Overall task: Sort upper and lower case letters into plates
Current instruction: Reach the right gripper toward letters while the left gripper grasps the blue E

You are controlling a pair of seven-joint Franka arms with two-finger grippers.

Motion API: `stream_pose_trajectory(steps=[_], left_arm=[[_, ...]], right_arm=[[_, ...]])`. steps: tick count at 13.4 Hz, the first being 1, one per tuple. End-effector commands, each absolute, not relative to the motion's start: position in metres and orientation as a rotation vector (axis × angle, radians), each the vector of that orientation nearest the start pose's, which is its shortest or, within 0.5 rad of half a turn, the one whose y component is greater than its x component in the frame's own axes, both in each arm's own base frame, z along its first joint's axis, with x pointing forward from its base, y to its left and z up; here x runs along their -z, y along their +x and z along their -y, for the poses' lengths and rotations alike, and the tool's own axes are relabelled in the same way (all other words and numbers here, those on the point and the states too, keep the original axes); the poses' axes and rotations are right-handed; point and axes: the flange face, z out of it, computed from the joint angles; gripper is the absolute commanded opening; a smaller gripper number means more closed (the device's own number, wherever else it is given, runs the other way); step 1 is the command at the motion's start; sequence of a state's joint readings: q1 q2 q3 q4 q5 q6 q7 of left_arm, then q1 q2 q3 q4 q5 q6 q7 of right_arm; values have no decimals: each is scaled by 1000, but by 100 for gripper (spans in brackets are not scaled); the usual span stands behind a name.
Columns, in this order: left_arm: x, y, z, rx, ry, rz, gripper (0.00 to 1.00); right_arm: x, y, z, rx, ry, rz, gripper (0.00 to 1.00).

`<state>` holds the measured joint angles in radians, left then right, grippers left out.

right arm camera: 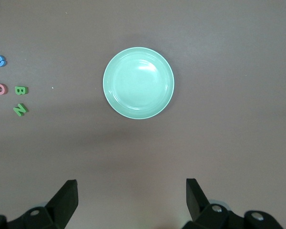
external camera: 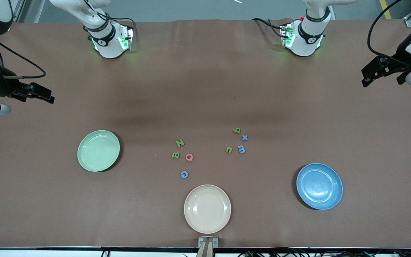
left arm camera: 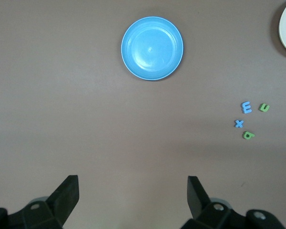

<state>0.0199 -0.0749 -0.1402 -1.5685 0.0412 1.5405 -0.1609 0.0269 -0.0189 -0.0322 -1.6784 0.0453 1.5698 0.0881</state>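
I see no letter in a plate yet, so I judge all the sorting is still to do on my flat brown desk (external camera: 48, 200). The smooth round mint plate (external camera: 98, 150) sits toward the right arm's end, the shiny blue plate (external camera: 319, 186) toward the left arm's end, and the cream plate (external camera: 207, 208) lies nearest the front camera between them. The tiny flat letters lie in two bunches between the plates, the capitals (external camera: 183, 156) and the small ones (external camera: 238, 141) mixed together, while my right claw (right arm camera: 131, 200) and left claw (left arm camera: 133, 196) both hang spread wide over bare desk at their own ends, gripping nothing.
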Motion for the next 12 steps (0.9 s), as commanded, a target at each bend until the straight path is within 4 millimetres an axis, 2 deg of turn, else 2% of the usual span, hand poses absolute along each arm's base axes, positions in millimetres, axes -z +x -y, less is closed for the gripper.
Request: stream_pose_trajectory(steps=[1, 3, 5, 7, 9, 10, 12], left_arm=[[-671, 521, 68, 82, -3111, 25, 100], [-672, 524, 70, 88, -3109, 15, 100], [-661, 531, 79, 59, -3112, -9, 100], [-638, 541, 96, 5, -3116, -25, 100], [-600, 554, 127, -21, -3120, -97, 100], [-574, 558, 138, -5, -3126, -100, 100], [-518, 564, 166, 20, -3142, -110, 100]], right_arm=[[-598, 521, 0, -112, -3107, -161, 100], [-599, 520, -2, -103, -3106, -157, 100], [-594, 520, -3, -105, -3097, -155, 100], [-595, 519, -4, -101, -3097, -155, 100], [-592, 511, -4, -75, -3095, -154, 100], [-588, 505, -4, -51, -3093, -156, 100], [-589, 505, -5, -41, -3093, -154, 100]])
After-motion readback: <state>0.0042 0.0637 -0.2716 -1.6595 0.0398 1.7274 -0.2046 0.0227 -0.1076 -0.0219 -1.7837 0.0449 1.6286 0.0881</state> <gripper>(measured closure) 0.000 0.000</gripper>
